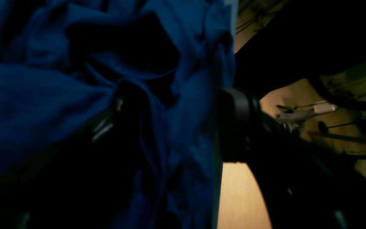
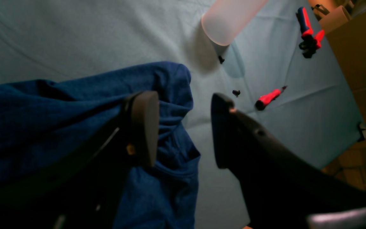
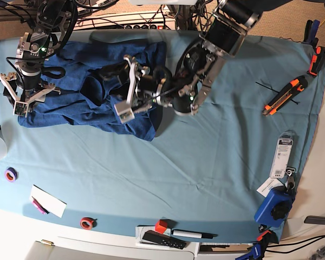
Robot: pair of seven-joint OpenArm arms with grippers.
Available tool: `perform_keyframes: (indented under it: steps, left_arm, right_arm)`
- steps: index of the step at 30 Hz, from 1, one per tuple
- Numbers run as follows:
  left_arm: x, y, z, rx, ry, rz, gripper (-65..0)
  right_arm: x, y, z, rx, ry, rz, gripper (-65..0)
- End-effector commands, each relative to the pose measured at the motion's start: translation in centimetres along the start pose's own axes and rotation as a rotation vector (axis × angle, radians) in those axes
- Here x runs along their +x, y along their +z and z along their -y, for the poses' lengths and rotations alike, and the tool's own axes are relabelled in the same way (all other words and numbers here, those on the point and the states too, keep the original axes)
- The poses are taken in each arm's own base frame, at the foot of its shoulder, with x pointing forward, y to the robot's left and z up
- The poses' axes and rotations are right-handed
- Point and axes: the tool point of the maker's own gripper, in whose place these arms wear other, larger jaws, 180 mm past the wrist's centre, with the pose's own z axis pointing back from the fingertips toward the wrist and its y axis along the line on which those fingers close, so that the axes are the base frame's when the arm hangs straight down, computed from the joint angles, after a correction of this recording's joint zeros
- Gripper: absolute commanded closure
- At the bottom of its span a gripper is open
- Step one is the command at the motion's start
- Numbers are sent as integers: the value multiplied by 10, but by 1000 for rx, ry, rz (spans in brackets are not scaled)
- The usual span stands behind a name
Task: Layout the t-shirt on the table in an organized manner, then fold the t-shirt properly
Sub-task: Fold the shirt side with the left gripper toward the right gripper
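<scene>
The soft, floppy dark blue knit t-shirt [image 3: 81, 92] lies bunched at the far side of the light teal cloth-covered bench [image 3: 195, 173], the right fingers [image 2: 146, 127] spread wide above its edge, the left fingers [image 3: 129, 108] apparently wide too, so grab corners.

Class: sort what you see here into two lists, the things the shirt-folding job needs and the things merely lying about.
Job:
t-shirt
table
left gripper
right gripper

Lying about:
utility knife
purple tape roll
red tape roll
black marker
red-handled tool
</scene>
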Motion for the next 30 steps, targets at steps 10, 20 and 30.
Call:
perform_keyframes:
  steps: [10, 20, 30]
  left_arm:
    - [88, 66, 4, 39, -143, 209, -175]
    - [22, 130, -71, 356, -98, 42, 0]
    - [-14, 121, -72, 412, -74, 58, 0]
  right_arm:
    - [13, 2, 7, -22, 2, 49, -269]
    - [16, 2, 1, 16, -33, 64, -269]
    - [16, 2, 1, 15, -32, 63, -269]
